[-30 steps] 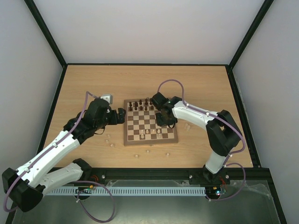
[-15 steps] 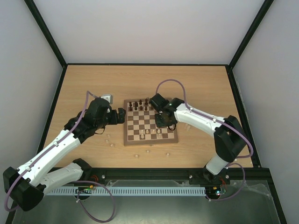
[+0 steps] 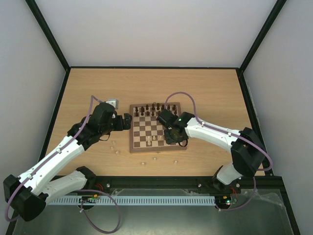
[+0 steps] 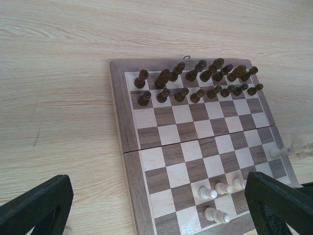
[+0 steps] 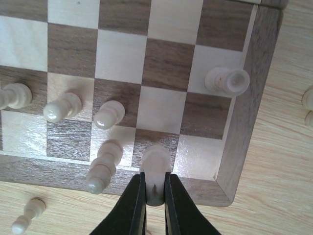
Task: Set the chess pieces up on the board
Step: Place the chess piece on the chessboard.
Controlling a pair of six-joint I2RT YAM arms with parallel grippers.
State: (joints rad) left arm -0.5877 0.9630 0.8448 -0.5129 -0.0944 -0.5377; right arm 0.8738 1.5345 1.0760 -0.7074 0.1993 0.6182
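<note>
The board [image 3: 132, 143] lies mid-table, with dark chess pieces [image 3: 154, 108] filling its two far rows and a few cream pieces [image 3: 155, 139] on the near rows. My right gripper [image 5: 155, 196] is shut on a cream piece [image 5: 156, 164], which hangs over a dark square in the near row, by the board's right corner [image 5: 244, 122]. A cream rook [image 5: 227, 81] stands near that edge, and three pawns [image 5: 63, 106] stand to the left. My left gripper [image 4: 156, 210] hovers wide open at the board's left edge [image 4: 128, 161], holding nothing. The dark rows [image 4: 195, 83] are in the left wrist view.
Loose cream pieces lie on the tabletop: some left of the board [image 3: 115, 147], some in front of it [image 3: 174, 160], and a few to its right [image 3: 195, 132]. One lies by the near border [image 5: 29, 215], others off the right edge [image 5: 308, 103].
My right gripper has moved from the right side of the board toward its near row, its jaws pinched on the cream piece. The left arm has stayed still.
</note>
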